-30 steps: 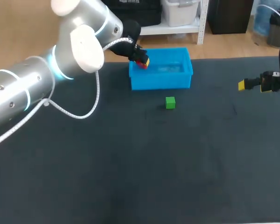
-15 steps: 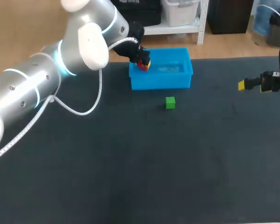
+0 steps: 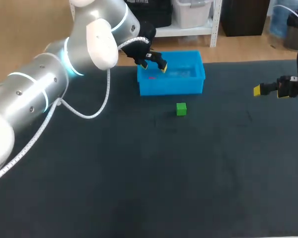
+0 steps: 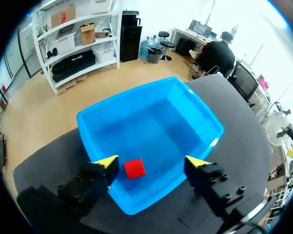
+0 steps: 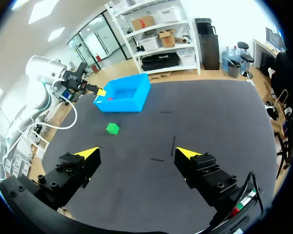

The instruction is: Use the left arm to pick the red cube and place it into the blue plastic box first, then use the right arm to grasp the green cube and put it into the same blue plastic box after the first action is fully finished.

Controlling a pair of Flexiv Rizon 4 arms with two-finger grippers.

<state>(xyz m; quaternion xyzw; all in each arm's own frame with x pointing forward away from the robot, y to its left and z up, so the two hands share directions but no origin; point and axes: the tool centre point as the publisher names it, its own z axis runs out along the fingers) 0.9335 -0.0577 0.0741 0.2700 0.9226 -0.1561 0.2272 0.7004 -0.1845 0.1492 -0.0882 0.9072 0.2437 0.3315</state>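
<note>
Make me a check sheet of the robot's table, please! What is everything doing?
Surface: dark table, flat.
Job's things: red cube lies in the blue box; green cube sits on the table in front of the box.
Clutter: nothing seen.
Grippers: left gripper open above the box, fingers off the red cube; right gripper open, empty, over the table's right side.
Cables: white cable loops off the left arm.
Surroundings: wooden floor, white shelf with bins, black cabinet.

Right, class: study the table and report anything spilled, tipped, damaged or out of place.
Nothing stands out. The blue plastic box sits upright and intact, the red cube lies inside it below the open left hand, and the green cube rests on the table in front of the box.
</note>
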